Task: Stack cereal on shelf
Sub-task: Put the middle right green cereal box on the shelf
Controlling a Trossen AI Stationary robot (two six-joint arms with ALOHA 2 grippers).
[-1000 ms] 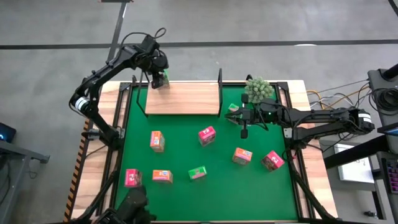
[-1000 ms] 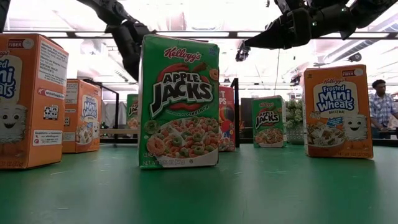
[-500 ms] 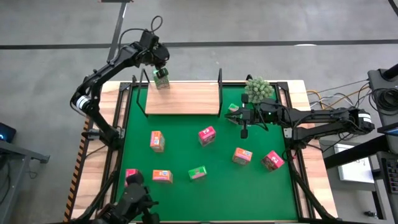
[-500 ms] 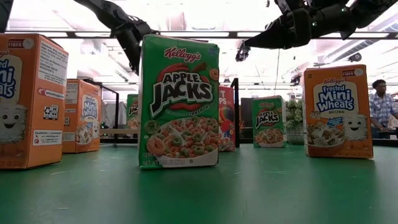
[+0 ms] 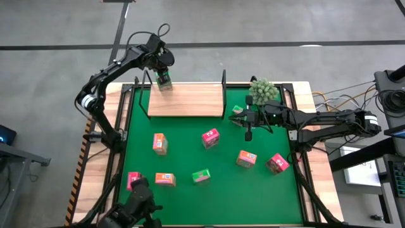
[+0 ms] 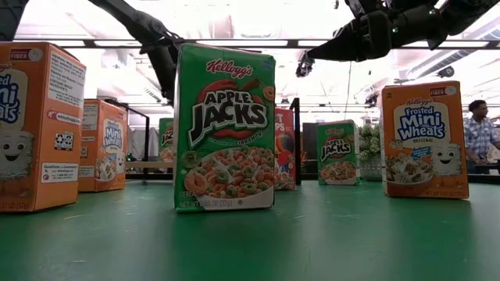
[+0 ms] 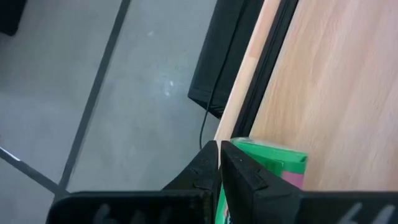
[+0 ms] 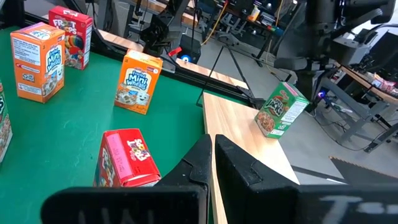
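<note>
Left gripper (image 5: 164,77) now sits just above the green cereal box (image 5: 165,83) at the shelf's (image 5: 186,101) far left corner. A second ago its fingers stood apart around that box; they have since drawn fully together, and my left wrist view shows the fingertips (image 7: 217,163) pressed tip to tip, with the box just beyond them on the wood, not between them. I read that as a release: the box is down on the shelf, leaning a little rather than square.

Right gripper (image 5: 235,118) hangs just off the shelf's right end, fingers closed on nothing, unmoved over the same second. A second green box (image 5: 238,110) stands on the mat beside that end, near the plant (image 5: 263,90).

Everything else is still on the green mat (image 5: 183,158) in front of the shelf: seven boxes, orange, pink-red and one green, well apart from each other.

Judgement: one of nine placed, possibly needing a nudge upright; next pick is from the mat.
</note>
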